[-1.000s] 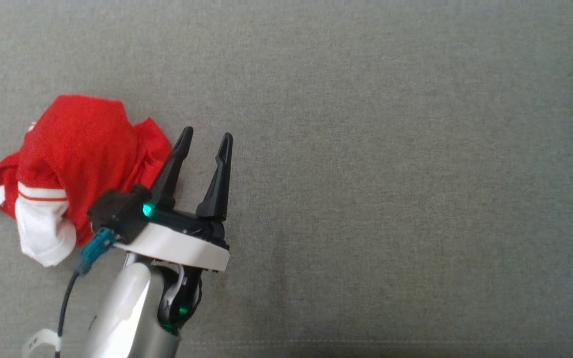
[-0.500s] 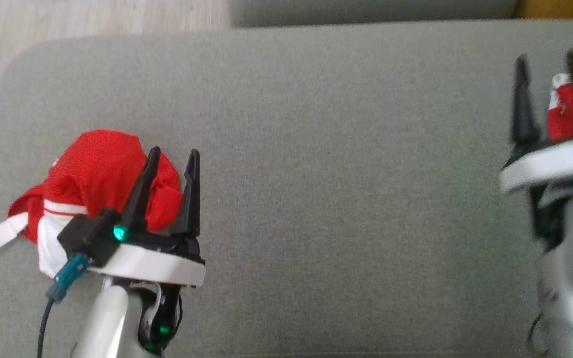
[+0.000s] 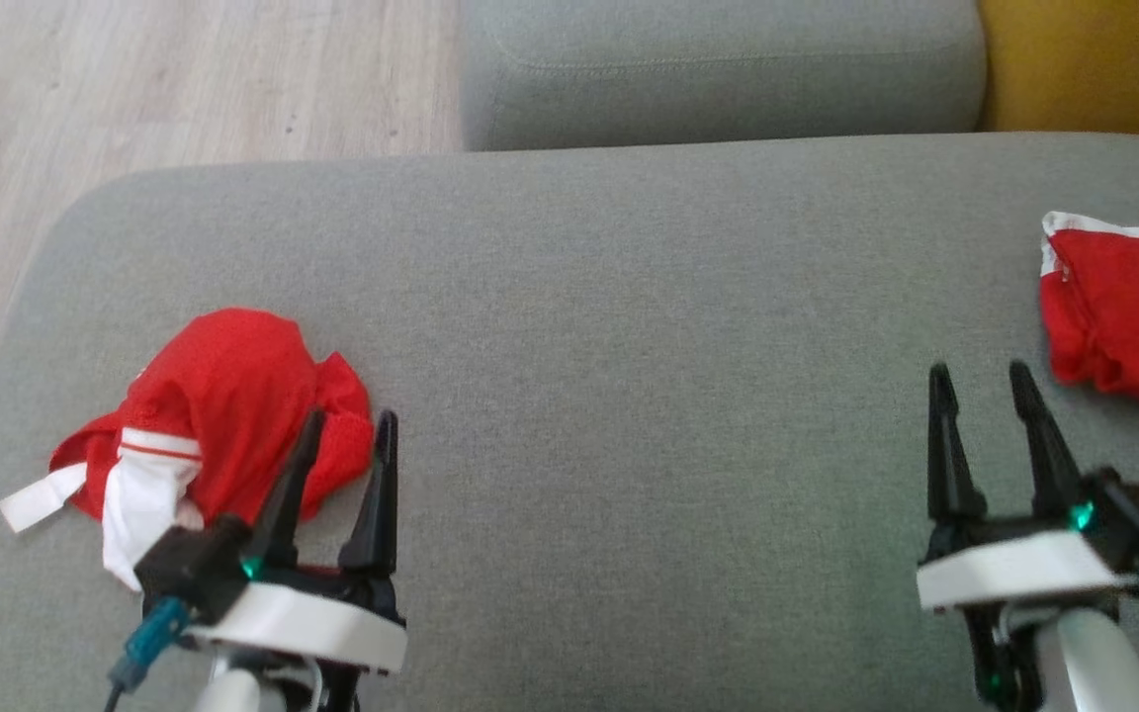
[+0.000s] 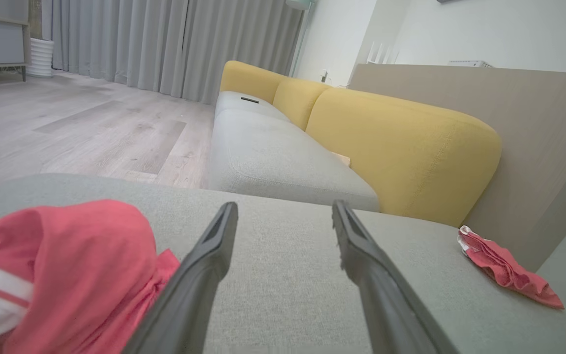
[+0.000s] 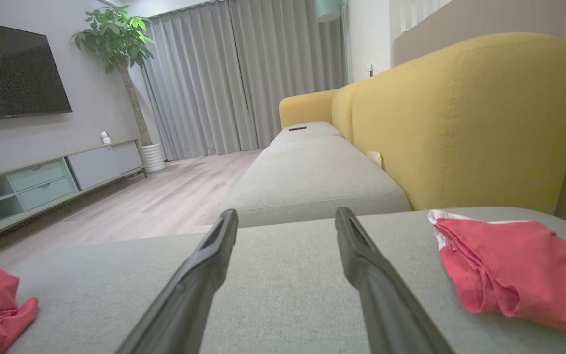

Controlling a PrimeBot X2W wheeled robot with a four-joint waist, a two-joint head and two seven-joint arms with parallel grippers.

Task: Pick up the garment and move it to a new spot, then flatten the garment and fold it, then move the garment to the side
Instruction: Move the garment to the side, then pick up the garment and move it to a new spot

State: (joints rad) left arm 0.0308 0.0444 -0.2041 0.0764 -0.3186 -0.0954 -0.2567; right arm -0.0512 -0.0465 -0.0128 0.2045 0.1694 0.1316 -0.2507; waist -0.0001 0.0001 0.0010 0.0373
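Note:
A crumpled red garment (image 3: 223, 415) with a white sleeve and white band lies at the left of the grey cushion (image 3: 629, 396). My left gripper (image 3: 352, 420) is open at its right edge, with the left finger over the cloth and nothing held. In the left wrist view the garment (image 4: 67, 260) bulges just left of the open left gripper (image 4: 284, 205). A second red garment (image 3: 1123, 316) lies bunched at the far right. My right gripper (image 3: 980, 371) is open, below and left of it and apart from it. In the right wrist view that cloth (image 5: 509, 265) sits right of the right gripper (image 5: 285, 212).
Beyond the cushion's far edge lies another grey seat (image 3: 718, 69), with a yellow backrest (image 3: 1094, 69) at the right. Wooden floor (image 3: 134, 89) lies past the cushion's rounded left corner. The broad middle of the cushion lies between the two garments.
The head camera has tilted up, bringing in the cushion's far edge, the floor and the right garment. The right gripper has come into view and risen a little. Both grippers stayed open.

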